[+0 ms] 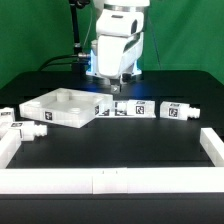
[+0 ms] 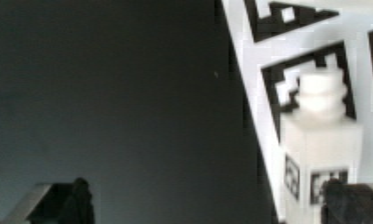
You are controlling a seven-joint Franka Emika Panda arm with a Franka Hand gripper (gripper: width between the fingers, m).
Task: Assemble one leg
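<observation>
A white leg with a narrower stub at one end lies on a white tagged strip in the wrist view, just ahead of one finger. The other finger is far off over the dark table. My gripper is open and empty, and the leg is not between the jaws. In the exterior view the gripper hangs low over tagged white pieces beside the flat square panel. Which tagged piece is this leg I cannot tell there.
Another leg lies to the exterior view's right. Two more legs lie at the left, by the panel. A low white wall borders the table's front and sides.
</observation>
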